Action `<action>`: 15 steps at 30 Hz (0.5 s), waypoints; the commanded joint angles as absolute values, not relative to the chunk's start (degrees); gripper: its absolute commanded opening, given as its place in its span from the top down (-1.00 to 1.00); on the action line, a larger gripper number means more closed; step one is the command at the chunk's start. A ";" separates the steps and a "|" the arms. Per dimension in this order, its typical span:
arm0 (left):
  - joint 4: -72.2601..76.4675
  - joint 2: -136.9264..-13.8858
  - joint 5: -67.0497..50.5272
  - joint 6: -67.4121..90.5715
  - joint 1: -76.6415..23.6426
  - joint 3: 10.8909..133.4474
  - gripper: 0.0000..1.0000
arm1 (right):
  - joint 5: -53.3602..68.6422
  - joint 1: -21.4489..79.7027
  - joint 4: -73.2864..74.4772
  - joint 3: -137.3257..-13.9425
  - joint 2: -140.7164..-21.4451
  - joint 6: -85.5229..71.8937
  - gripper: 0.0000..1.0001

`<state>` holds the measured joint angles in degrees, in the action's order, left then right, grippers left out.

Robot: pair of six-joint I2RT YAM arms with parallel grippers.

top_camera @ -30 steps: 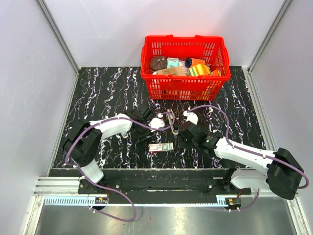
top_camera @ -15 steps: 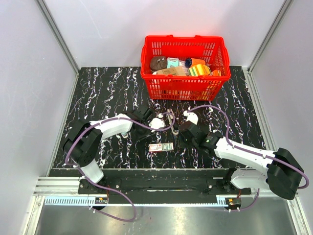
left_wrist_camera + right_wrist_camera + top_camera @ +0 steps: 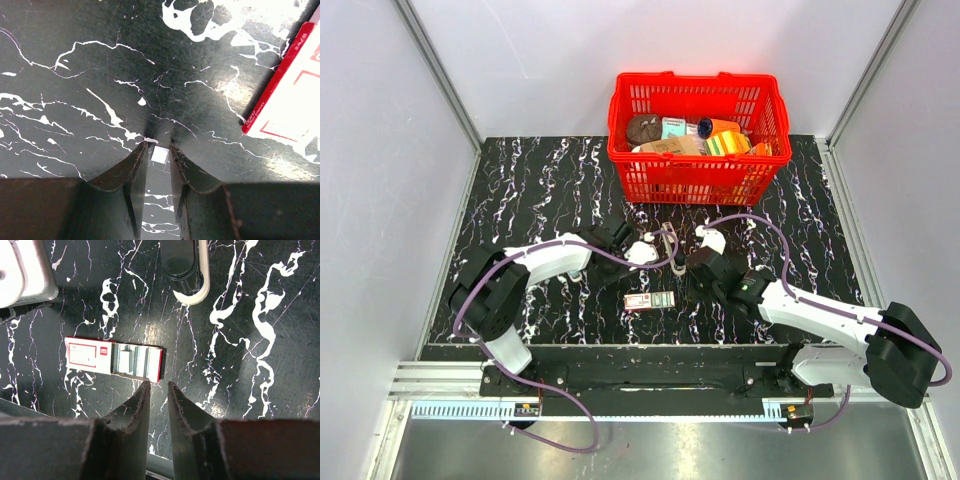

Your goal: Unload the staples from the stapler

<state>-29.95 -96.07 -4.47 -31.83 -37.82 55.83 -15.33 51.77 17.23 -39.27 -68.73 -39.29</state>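
- Stapler (image 3: pixel 667 242) lies on the black marbled table (image 3: pixel 540 190), in front of the red basket (image 3: pixel 698 178), between the two arm heads.
- Right wrist view: it sits at the top edge, dark body with a pale curved rim, cut off by the frame. It is well apart from the right fingertips.
- Left gripper (image 3: pixel 159 145): fingers drawn close with only a thin slit between them, tips down at the table.
- A small pale fleck (image 3: pixel 160 154) shows in that slit. Can't tell if it is pinched or just lying on the table below.
- So for the left claw I can't tell between clenched empty and grasping.
- Right gripper (image 3: pixel 156 384): clenched, with nothing between the fingers.
- Its tips are just beside the near edge of the red-and-white box (image 3: pixel 114 360). Can't tell if they touch.
- That box lies flat with its tray slid open, and grey staple strips (image 3: pixel 131 361) are visible inside.
- The box lies on the near side of the stapler and clear of it.
- Left wrist view catches one corner of the same box at the right edge, apart from the left fingers.
- A purple cable (image 3: pixel 620 258) runs past the stapler in the top view.
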 commanded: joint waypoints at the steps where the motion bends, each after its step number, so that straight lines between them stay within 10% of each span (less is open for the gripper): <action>1: -29.79 -96.59 -1.58 -33.57 -37.79 54.67 0.45 | -14.94 51.24 15.29 -39.20 -67.50 -39.38 0.49; 15: -31.55 -96.15 -2.81 -33.58 -37.79 56.51 0.81 | -15.03 51.15 15.38 -39.11 -67.41 -39.46 0.51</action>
<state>-29.93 -96.07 -2.55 -33.58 -37.80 55.75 -15.33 51.68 17.17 -39.20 -68.73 -39.29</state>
